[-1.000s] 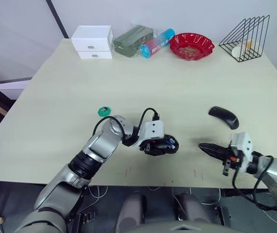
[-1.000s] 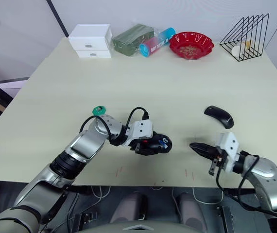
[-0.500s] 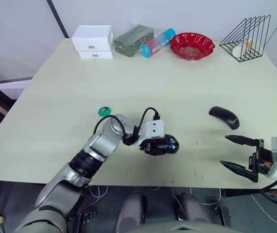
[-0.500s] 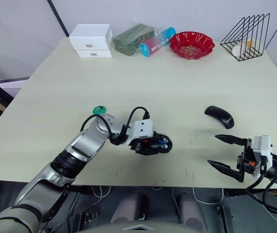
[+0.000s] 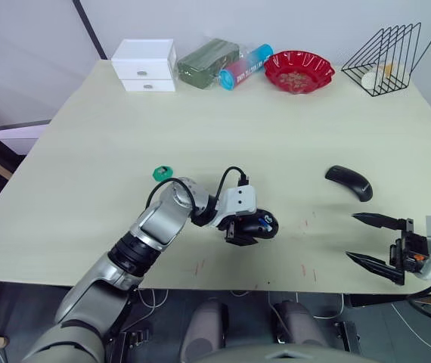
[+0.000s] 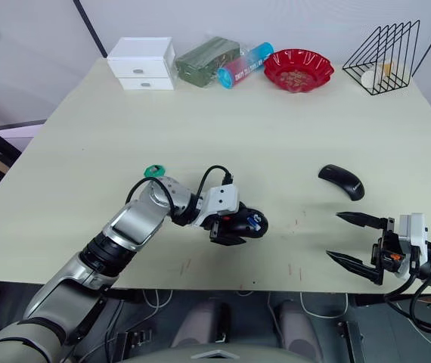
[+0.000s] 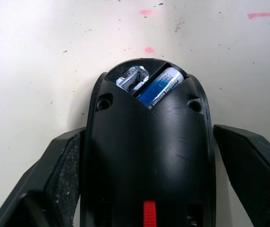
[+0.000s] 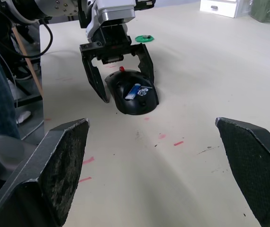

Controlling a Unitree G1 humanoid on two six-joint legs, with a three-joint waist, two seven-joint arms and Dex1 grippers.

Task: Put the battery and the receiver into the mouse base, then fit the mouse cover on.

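The black mouse base [image 5: 259, 224] lies near the table's front edge, close to the middle. The battery [image 7: 159, 85], blue with white lettering, sits in its open compartment. A small silvery part [image 7: 130, 78] lies beside the battery; I cannot tell whether it is the receiver. My left gripper [image 5: 249, 228] is open, its fingers [image 8: 96, 75] standing apart on either side of the base. The glossy black mouse cover [image 5: 348, 182] lies alone to the right. My right gripper [image 5: 353, 237] hovers open at the front right edge with nothing between its fingers.
A flat green disc [image 5: 162, 173] lies left of the base. Along the back edge stand a white drawer box [image 5: 145, 64], a green packet [image 5: 208, 62], a tube [image 5: 244, 66], a red bowl [image 5: 299, 70] and a wire rack [image 5: 382, 59].
My right gripper has opened and drawn back from near the base to the front right edge. The left gripper's fingers have spread wider around the base, which stays put.
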